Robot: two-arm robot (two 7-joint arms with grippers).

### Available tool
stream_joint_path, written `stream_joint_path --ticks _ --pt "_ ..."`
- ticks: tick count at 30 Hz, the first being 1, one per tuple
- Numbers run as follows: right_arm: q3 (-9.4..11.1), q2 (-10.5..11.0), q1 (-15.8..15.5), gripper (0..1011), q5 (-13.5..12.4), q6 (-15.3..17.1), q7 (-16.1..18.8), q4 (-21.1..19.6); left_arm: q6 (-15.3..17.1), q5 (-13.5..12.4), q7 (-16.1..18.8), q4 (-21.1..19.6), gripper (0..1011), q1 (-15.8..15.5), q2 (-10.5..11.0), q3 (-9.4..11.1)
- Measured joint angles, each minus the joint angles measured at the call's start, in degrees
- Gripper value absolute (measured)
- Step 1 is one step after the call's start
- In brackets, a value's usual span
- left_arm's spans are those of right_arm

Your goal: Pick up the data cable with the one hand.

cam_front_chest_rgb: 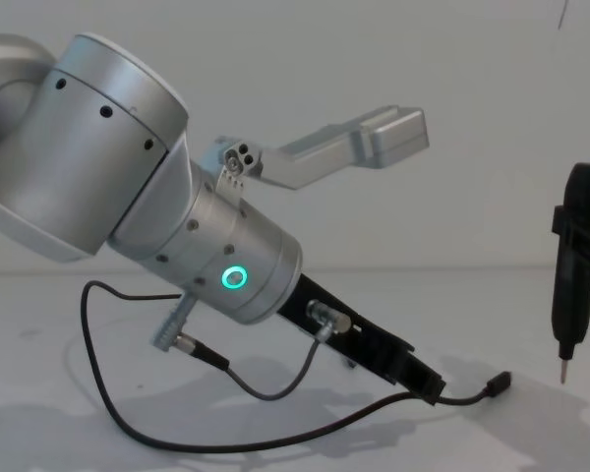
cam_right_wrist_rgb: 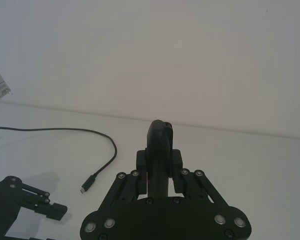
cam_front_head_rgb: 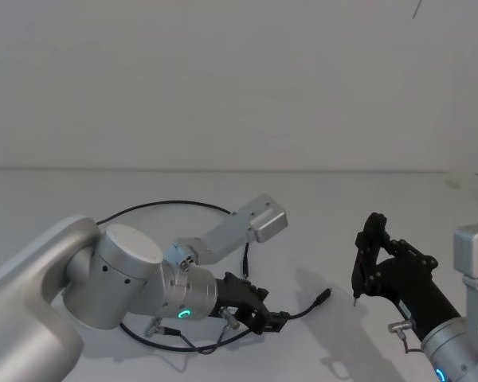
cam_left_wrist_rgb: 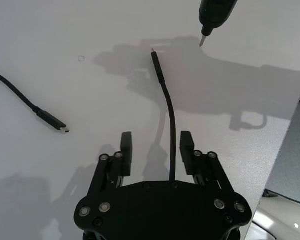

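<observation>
The step in hand looks like the grasp itself. The left gripper (cam_left_wrist_rgb: 156, 142) sits low over the table (cam_front_head_rgb: 327, 199), tilted forward and down, and the cable (cam_left_wrist_rgb: 170, 115) runs lengthwise between its fingers (cam_left_wrist_rgb: 126, 146). The fingers stand far wider apart than the cable is thick, and nothing is clamped. The cable lies close beside one finger and well clear of the other. Past the fingertips it runs on to a plug (cam_left_wrist_rgb: 153, 55); in the chest view this end may sit slightly off the surface, but that is hard to tell. The rest of the cable loops wide on the table around the left arm and ends in the other plug (cam_left_wrist_rgb: 58, 126), which lies flat off to one side of the gripper.

The next move probably calls for closing the fingers on the cable and then lifting straight up. Because the cable is off centre, one finger would push it across before the pinch is made. Thin and limp as it is, it could slip under the tips if they are not low enough.

The right gripper (cam_right_wrist_rgb: 160, 161) hangs raised on the right, closed on a slim black tool (cam_front_chest_rgb: 580, 256). The tool's metal tip points down near the plug, so a lift should keep clear of it.

The table is plain white and matte, with soft shadows, and a bare white wall (cam_front_head_rgb: 223, 79) stands behind it.
</observation>
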State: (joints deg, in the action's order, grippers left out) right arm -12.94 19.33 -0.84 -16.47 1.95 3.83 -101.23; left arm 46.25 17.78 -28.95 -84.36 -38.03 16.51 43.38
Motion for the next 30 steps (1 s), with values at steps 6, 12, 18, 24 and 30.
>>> stream_joint_path --ticks 6,12,18,24,30 --pt "0.00 0.00 0.00 279 0.00 0.00 0.00 0.00 0.09 -0.03 0.01 0.04 382 0.02 -0.08 0.03" --pt "0.00 0.00 0.00 279 0.00 0.00 0.00 0.00 0.16 -0.07 0.00 0.08 204 0.02 -0.11 0.06" --pt "0.00 0.00 0.00 279 0.00 0.00 0.00 0.00 0.21 -0.08 0.01 0.13 36 0.02 -0.14 0.06" --pt "0.00 0.00 0.00 279 0.00 0.00 0.00 0.00 0.24 -0.09 0.01 0.13 32 0.02 -0.17 0.06" --pt "0.00 0.00 0.00 279 0.00 0.00 0.00 0.00 0.24 -0.08 0.01 0.13 32 0.02 -0.19 0.07"
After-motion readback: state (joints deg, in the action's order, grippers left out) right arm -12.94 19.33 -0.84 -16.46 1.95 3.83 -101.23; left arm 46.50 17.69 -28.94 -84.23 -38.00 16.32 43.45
